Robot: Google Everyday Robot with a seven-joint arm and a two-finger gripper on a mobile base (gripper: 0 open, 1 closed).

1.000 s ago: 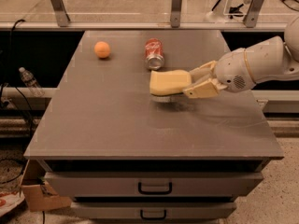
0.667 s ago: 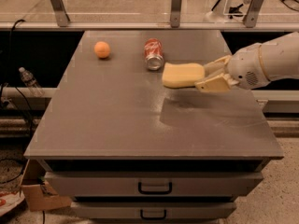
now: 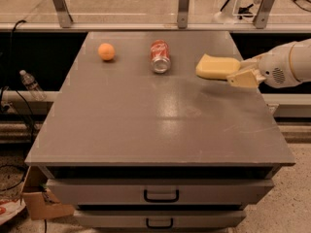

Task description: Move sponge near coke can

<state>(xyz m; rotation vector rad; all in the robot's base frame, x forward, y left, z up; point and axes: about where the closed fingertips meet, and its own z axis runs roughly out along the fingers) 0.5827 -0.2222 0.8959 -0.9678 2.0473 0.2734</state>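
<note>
The pale yellow sponge (image 3: 216, 66) is held in the air above the right side of the grey table, to the right of the coke can. My gripper (image 3: 239, 74) comes in from the right edge and is shut on the sponge's right end. The red coke can (image 3: 160, 56) lies on its side at the back middle of the table, silver end facing the front, a short gap left of the sponge.
A round orange fruit (image 3: 106, 51) sits at the back left of the grey table (image 3: 160, 125). Metal rail posts (image 3: 183, 6) stand behind the table. Drawers with handles (image 3: 161, 195) are below the front edge. A plastic bottle (image 3: 30, 85) lies on the left.
My gripper has carried the sponge up and to the right, away from the table's middle, and it now hangs at the can's level toward the right edge.
</note>
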